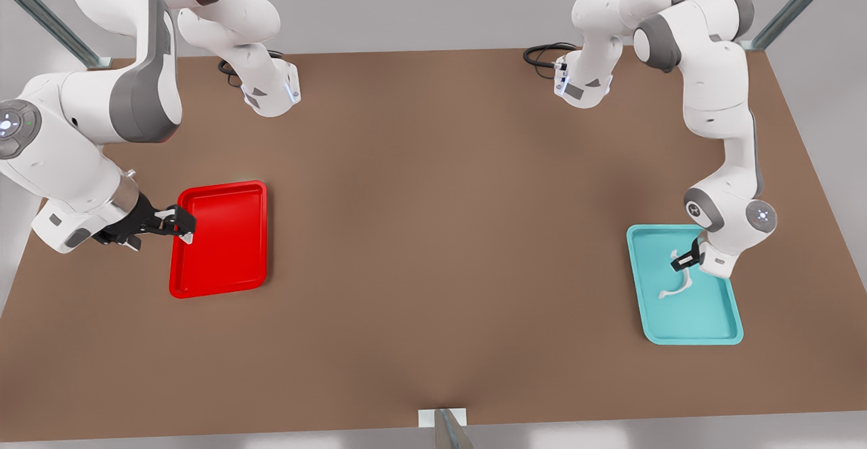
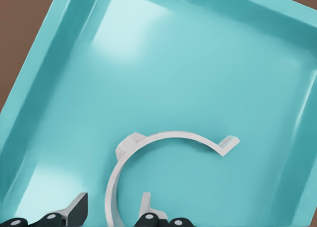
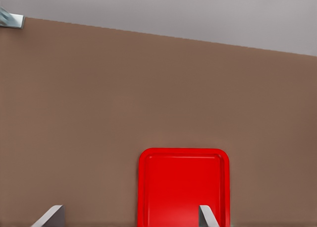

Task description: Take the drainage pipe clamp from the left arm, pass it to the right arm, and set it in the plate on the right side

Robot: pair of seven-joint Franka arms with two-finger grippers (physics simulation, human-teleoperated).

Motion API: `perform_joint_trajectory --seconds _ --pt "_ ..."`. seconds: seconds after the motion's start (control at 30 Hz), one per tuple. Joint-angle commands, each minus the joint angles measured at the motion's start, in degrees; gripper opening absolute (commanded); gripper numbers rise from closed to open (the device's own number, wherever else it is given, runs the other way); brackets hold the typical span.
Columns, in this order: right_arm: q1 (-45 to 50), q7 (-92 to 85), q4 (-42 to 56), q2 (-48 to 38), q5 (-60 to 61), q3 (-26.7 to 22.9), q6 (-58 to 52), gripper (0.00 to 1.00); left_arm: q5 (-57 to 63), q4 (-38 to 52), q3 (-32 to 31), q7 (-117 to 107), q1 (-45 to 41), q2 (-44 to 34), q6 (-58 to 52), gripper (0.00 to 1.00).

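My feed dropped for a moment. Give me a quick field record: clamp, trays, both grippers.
clamp: drainage pipe clamp in the turquoise plate
left gripper: left gripper over the plate, fingers open astride the clamp's arc
right gripper: right gripper open, at the edge of the red tray, holding nothing
table: brown table

From my right claw (image 3: 130, 216), fingers spread wide, I see the red tray (image 3: 184, 186) lying flat on the brown bench (image 3: 124, 98) just ahead.
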Motion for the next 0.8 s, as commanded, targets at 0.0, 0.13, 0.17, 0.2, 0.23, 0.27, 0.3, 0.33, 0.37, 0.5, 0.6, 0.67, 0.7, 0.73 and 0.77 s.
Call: perform_joint_trajectory --seconds 0.0,0.13,0.17,0.2,0.23,0.27,0.3,0.33,0.37,0.5,0.6,0.67,0.7,0.73,0.77 --pt "0.0 0.3 0.0 -0.1 0.0 0.0 0.0 1.00 0.0 0.0 0.0 1.8 0.0 0.3 0.4 0.58" --pt "0.0 0.3 0.0 -0.1 0.0 0.0 0.0 1.00 0.0 0.0 0.0 1.8 0.0 0.4 0.5 0.37" --pt "0.1 0.3 -0.2 -0.1 0.0 0.0 0.0 1.00 0.0 0.0 0.0 1.8 0.0 0.5 0.5 0.35" --pt "0.2 0.6 -0.2 -0.1 0.0 0.0 0.0 1.00 0.0 0.0 0.0 1.8 0.0 0.5 0.5 0.35" --pt "0.1 0.4 -0.2 -0.1 0.0 0.0 0.0 1.00 -0.5 0.0 0.0 1.8 0.0 0.7 0.5 0.35" --pt "0.0 0.3 -0.1 -0.1 0.1 0.0 0.0 1.00 -0.7 0.0 0.0 1.8 0.0 0.8 0.7 0.34" --pt "0.2 0.4 -0.5 -0.1 0.3 0.1 0.0 1.00 -0.7 0.0 0.0 1.8 0.0 0.8 0.7 0.32" --pt "0.4 0.7 -1.2 -0.1 0.3 0.1 0.0 1.00 -0.7 0.1 0.0 1.8 0.0 0.9 0.7 0.28" --pt "0.4 0.8 -1.7 -0.1 0.3 0.1 0.0 1.00 -0.7 0.1 0.0 1.8 0.0 0.9 0.7 0.21" --pt "0.7 0.7 -1.7 0.1 0.3 0.8 -0.9 1.00 -0.7 0.3 -0.1 1.8 0.0 0.8 0.6 0.21" --pt "0.7 0.3 -1.7 0.1 0.3 0.8 -0.9 1.00 -0.1 5.4 -0.2 3.9 0.0 0.9 -0.8 0.21" --pt "0.7 0.1 -1.6 0.2 0.3 0.8 -0.9 1.00 -0.1 12.8 -0.5 6.8 -0.5 0.7 -8.3 0.21" --pt "0.7 0.1 -1.7 0.2 0.3 0.8 -0.9 1.00 -0.1 14.8 -0.7 8.4 -2.0 0.4 -9.5 0.21" --pt "0.7 0.1 -1.7 0.2 0.3 0.8 -0.9 1.00 -0.1 16.4 -0.7 8.4 -4.3 0.3 -10.5 0.21" --pt "0.7 0.1 -1.7 0.2 0.3 0.8 -0.9 1.00 -0.1 17.5 -0.6 8.4 -6.7 0.1 -12.1 0.21"
